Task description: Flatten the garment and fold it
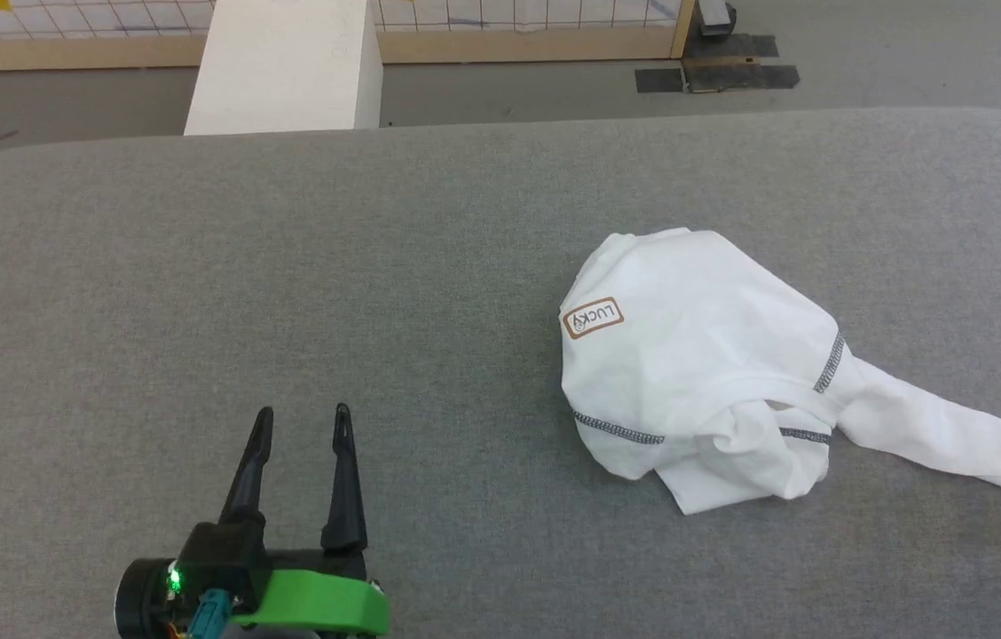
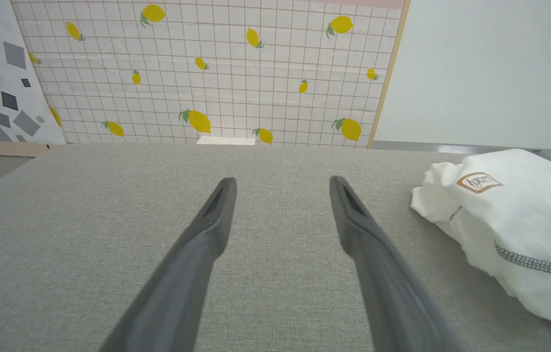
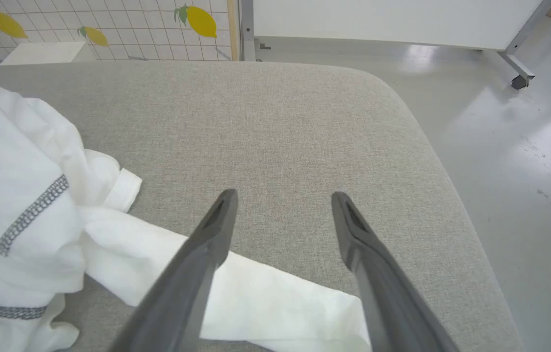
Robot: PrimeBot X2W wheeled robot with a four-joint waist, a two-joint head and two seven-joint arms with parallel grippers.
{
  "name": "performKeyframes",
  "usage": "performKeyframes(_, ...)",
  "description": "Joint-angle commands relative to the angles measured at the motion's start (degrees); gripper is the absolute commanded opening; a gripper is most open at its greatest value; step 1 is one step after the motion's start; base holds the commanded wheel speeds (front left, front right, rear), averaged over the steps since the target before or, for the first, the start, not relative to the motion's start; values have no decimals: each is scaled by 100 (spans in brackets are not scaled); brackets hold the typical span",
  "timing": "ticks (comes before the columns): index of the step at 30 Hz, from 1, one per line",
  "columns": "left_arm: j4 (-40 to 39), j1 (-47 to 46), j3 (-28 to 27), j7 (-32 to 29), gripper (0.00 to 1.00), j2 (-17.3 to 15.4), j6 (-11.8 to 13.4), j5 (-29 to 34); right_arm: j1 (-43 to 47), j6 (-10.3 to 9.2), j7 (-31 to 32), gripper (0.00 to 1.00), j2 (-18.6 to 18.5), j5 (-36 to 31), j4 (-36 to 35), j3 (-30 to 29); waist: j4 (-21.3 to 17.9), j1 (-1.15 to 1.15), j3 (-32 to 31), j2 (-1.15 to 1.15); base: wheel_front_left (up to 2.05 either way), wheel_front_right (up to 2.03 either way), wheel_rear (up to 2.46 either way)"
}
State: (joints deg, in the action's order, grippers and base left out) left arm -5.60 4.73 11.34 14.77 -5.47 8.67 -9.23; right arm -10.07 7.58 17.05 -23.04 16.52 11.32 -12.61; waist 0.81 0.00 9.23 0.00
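We see the shirt (image 1: 696,355) crumpled, most hems hidden. The right gripper (image 3: 284,194), cut off in the head view, stands spread over the sleeve (image 3: 280,303); the left gripper (image 1: 303,411) is spread, empty.

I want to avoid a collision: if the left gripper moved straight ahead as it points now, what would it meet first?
Probably nothing: the left gripper points over bare grey table; the garment lies off to its right.

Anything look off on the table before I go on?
Nothing damaged or spilled. The garment is bunched in a lump on the table, hems twisted, with one strip trailing out under the open right hand, which holds nothing.
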Motion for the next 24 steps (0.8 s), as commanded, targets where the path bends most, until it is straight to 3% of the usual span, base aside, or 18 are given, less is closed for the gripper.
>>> performKeyframes(1, 3, -88, 19, 13, 100, -1, -4, -27, -84, -9, 173, 100, -26, 189, -76, 130, -4, 0, 73, 0, 0, 0, 0)
performKeyframes(8, 42, -270, 141, 18, 100, 67, 0, -39, 81, -9, 1056, 100, -363, 485, 0, 627, 207, 0, 419, 0, 0, 0, 0)
performKeyframes(16, 80, -384, 150, 21, 100, 100, 8, -33, 208, -9, 1716, 100, -448, 745, 371, 1092, 401, 0, 623, 0, 0, 0, 0)
performKeyframes(17, 81, -391, 154, 21, 100, 105, 6, -32, 207, -9, 1762, 91, -469, 748, 414, 1134, 413, 0, 626, 0, 0, 0, 0)
performKeyframes(18, 82, -399, 158, 21, 100, 110, 4, -30, 188, -9, 1759, 11, -504, 719, 451, 1155, 424, 0, 633, 0, 0, 0, 0)
performKeyframes(19, 85, -406, 163, 22, 100, 114, 0, -27, 161, -9, 1719, 0, -531, 680, 482, 1140, 436, 0, 632, 0, 0, 0, 0)
performKeyframes(24, 100, -405, 151, 22, 100, 135, 3, -28, -113, -9, 1349, 0, -725, 458, 432, 1041, 444, 0, 568, 0, 0, 0, 0)
